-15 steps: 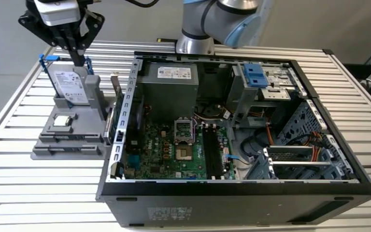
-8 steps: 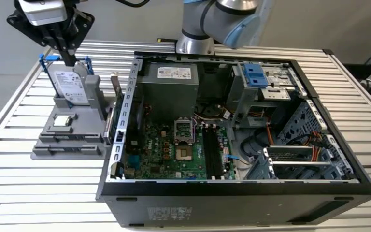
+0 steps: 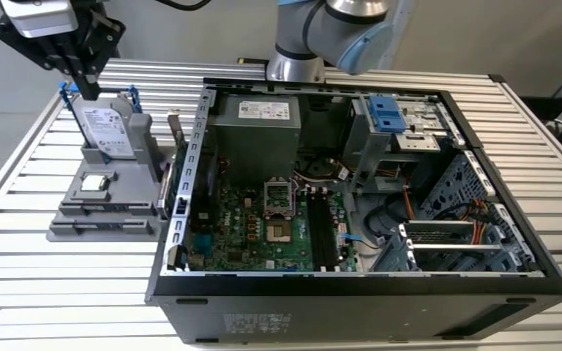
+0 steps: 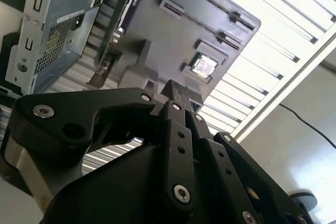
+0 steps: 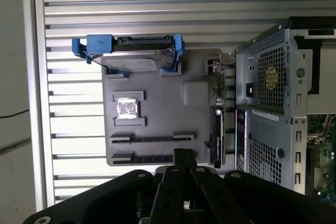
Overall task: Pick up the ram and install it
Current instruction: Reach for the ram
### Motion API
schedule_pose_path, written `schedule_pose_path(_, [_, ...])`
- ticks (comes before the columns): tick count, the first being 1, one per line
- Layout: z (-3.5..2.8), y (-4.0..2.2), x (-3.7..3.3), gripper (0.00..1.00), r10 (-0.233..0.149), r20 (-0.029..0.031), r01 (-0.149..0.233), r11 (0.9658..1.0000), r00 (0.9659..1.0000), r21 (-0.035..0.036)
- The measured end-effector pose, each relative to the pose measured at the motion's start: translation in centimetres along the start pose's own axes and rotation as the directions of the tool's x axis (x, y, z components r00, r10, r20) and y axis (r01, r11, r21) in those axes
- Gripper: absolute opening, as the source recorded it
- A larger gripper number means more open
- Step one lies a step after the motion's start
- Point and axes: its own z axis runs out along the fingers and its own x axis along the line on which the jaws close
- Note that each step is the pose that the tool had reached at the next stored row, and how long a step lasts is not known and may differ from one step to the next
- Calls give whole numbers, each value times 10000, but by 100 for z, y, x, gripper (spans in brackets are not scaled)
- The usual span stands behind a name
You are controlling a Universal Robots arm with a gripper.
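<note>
My gripper [image 3: 88, 91] hangs at the exterior view's far left, above the silver hard drive [image 3: 105, 128] that stands in a grey parts holder [image 3: 115, 219]. Its dark fingers look pressed together with nothing showing between them. In both wrist views the gripper's tip [image 5: 184, 155] [image 4: 177, 88] points down at the holder [image 5: 157, 93], near two long narrow slots [image 5: 152, 138]. The ram is hidden from me. The open computer case [image 3: 359, 289] lies to the exterior view's right, its black motherboard slots [image 3: 322, 234] facing up.
A small square processor chip [image 3: 93, 183] [image 5: 127, 107] rests on the holder. An expansion card [image 5: 217, 124] stands on edge between the holder and the case wall. The arm's base [image 3: 296, 66] rises behind the case. Everything sits on a slatted metal table [image 3: 27, 278].
</note>
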Motion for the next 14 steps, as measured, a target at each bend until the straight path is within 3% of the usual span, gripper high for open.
schedule_pose_path(14, [-7, -14, 308, 0, -50, -3, 50, 10000, 10000, 0])
